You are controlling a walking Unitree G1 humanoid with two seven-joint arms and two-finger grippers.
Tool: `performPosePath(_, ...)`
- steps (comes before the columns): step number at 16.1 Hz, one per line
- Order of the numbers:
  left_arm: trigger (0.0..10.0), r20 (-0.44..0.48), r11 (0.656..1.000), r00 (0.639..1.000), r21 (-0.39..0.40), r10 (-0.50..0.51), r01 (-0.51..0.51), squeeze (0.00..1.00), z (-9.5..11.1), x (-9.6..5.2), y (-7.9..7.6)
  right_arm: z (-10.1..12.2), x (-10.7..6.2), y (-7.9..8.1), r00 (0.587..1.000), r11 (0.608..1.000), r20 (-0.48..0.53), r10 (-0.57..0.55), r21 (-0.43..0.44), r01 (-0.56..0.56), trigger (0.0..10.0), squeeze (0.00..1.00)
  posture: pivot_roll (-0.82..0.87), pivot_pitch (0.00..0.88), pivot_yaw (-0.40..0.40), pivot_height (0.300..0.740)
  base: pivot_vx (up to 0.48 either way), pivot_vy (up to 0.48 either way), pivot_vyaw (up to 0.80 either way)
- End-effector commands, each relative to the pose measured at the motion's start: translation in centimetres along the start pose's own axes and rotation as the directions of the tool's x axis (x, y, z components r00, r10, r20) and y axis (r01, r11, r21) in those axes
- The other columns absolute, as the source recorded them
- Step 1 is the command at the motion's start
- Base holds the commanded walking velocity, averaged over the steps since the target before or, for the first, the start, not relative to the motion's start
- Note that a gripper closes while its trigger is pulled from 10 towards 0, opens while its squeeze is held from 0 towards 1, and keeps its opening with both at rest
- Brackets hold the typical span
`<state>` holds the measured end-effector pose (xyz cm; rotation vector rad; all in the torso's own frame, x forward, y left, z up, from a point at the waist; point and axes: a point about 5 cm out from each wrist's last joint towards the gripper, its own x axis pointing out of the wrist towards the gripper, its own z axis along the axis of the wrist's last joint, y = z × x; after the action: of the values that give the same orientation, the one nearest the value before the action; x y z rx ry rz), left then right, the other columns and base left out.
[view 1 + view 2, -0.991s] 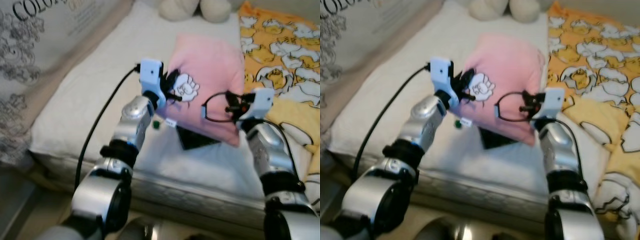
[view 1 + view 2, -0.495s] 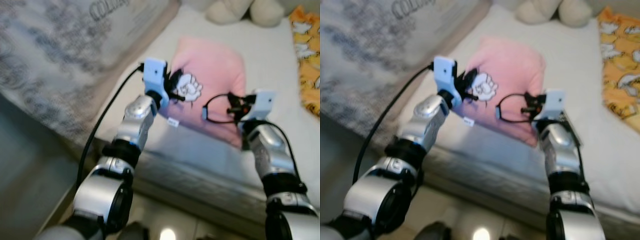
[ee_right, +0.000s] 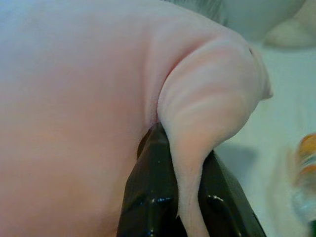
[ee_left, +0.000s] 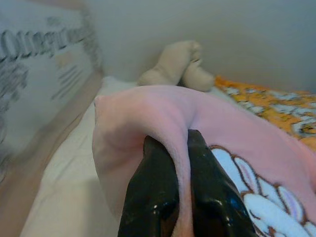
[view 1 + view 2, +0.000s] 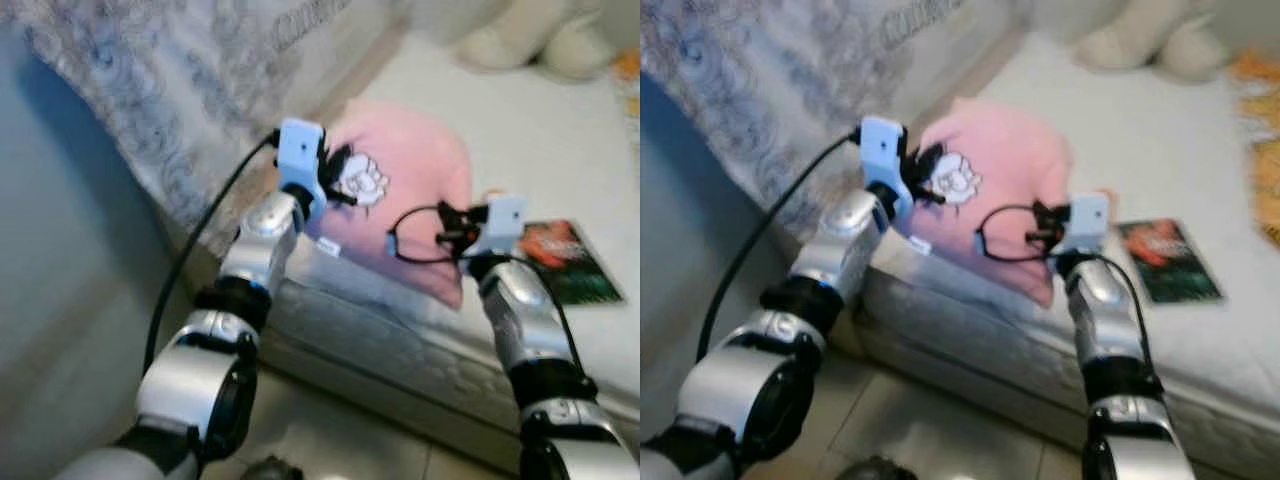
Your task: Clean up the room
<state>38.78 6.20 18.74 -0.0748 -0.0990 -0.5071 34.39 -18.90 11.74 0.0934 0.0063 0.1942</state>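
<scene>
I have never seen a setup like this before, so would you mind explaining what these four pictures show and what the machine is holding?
This is a humanoid robot with two silver arms, each ending in two black fingers. Two pictures come from the stereo camera on its head and look down at a bed; the other two come from cameras on its wrists. The left gripper and the right gripper each pinch a fold of a square pink pillow with a white cartoon print, held over the edge of the white mattress. On the mattress lie a flat dark booklet with an orange picture and, farther back, a cream plush toy. A grey patterned fabric hangs at the robot's left.
</scene>
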Motion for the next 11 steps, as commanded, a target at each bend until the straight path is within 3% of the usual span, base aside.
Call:
performPosePath(1, 10.0, 0.053, 1.0, 0.999, 0.031, 0.005, -0.006, 0.0, 1.29, 0.34, -0.01, 0.18, -0.24, -0.19, 1.0, 1.0, 0.018, -0.017, -0.023, 0.017, 10.0, 0.0, 0.05, 0.0, 0.022, 0.74, 0.446, 0.0, 0.0)
performPosePath(11, 10.0, 0.02, 0.999, 0.999, 0.013, 0.044, -0.044, 0.0, 0.54, 0.17, 0.43, -0.28, -0.48, 0.31, 1.0, 1.0, 0.004, -0.009, -0.006, 0.009, 10.0, 0.0, 0.05, 0.0, 0.019, 0.74, 0.446, 0.0, 0.0)
